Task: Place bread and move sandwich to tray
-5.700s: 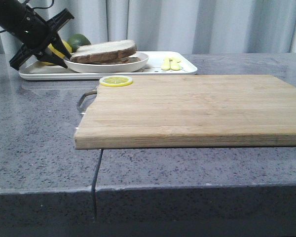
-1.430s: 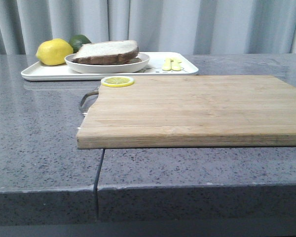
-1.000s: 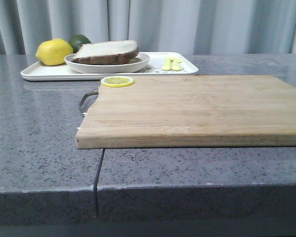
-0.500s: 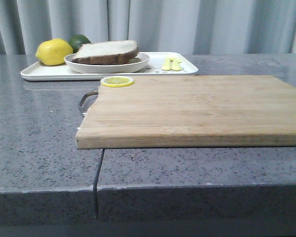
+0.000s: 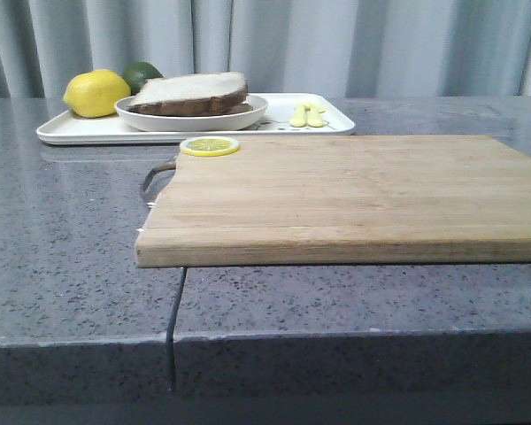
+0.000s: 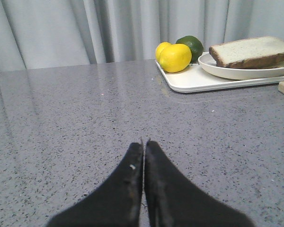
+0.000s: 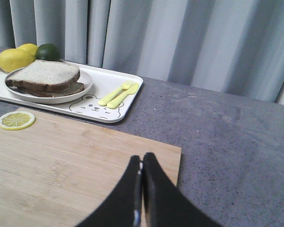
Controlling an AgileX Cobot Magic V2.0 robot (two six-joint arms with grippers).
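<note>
The white tray [image 5: 71,131] lies at the back left of the grey table. On it a round white plate [image 5: 195,119] carries the sandwich, and the thick bread [image 5: 190,88] lies on top as its upper slice. No egg shows. In the right wrist view the bread [image 7: 45,73] covers a lower brown-crusted slice [image 7: 57,91] on the tray [image 7: 114,81]. My left gripper [image 6: 144,142] is shut and empty over bare table, well short of the tray [image 6: 189,82]. Also shut and empty, my right gripper [image 7: 142,158] hangs over the wooden board. Neither gripper shows in the front view.
A large wooden board [image 5: 354,195] fills the middle, with a lemon slice [image 5: 209,146] at its far left corner. Two lemons [image 5: 96,93], a lime [image 5: 142,73] and a yellow fork and spoon [image 5: 307,114] share the tray. Grey curtains hang behind.
The left arm that stood open at the tray's left end 5.7 s ago has left the front view. Over the last second nothing has moved.
</note>
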